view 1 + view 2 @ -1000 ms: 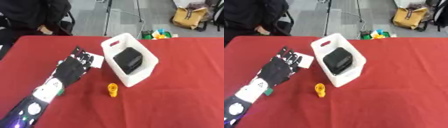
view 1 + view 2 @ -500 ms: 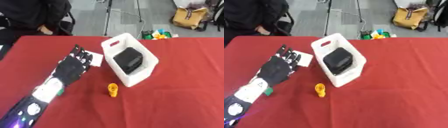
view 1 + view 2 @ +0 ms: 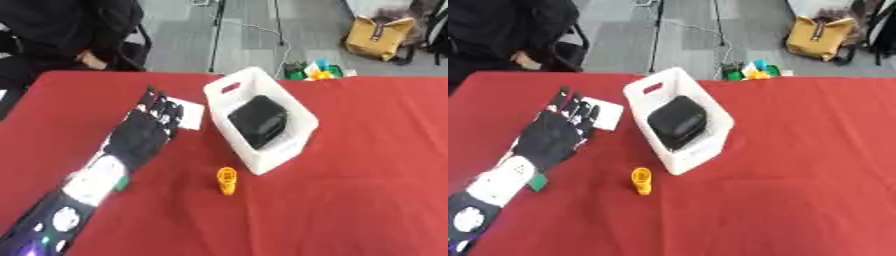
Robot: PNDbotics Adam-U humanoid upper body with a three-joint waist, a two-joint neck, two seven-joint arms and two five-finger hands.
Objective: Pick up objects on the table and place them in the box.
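A white box (image 3: 289,145) stands near the middle of the red table (image 3: 367,190), and a black case (image 3: 258,122) lies inside it. A small orange object (image 3: 227,180) sits on the cloth just in front of the box. A flat white card (image 3: 191,114) is to the left of the box. My left hand (image 3: 140,135) is stretched flat over the table, fingers straight, with its fingertips (image 3: 164,102) over the card's left edge. The hand holds the card. My right hand shows in neither view.
A person in dark clothes sits on a chair at the far left edge of the table. Beyond the table a tan bag (image 3: 376,35) and small coloured things (image 3: 311,71) lie on the grey floor. A tripod stands behind the box.
My left hand has crept a little forward with the white card. The box, the case and the orange object keep their places.
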